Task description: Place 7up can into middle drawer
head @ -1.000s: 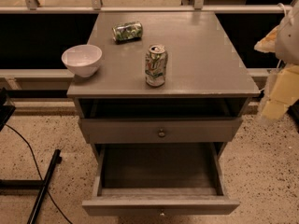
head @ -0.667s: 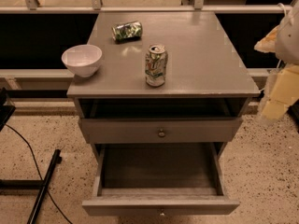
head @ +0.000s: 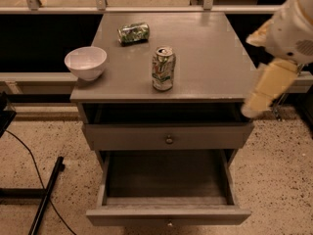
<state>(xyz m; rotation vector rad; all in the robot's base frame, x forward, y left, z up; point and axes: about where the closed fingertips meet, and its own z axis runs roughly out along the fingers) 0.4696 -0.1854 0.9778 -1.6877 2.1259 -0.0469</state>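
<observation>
Upright on the surface (head: 210, 48), 7up can (head: 163, 68). Below the can, pulled open, middle drawer (head: 168, 214), front partly cut off. Right of the can, pincer (head: 252, 109); open.

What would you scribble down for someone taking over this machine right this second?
Claw: beside the cabinet's right front corner, apart from the can, not holding it.
7up can: upright on the cabinet top, near the front edge.
Middle drawer: pulled open, can not in it.
Done: drawer open.
Left: reach the can, grasp it, lower it into the drawer, release.
Leave alone: white bowl and the green can lying on its side.
</observation>
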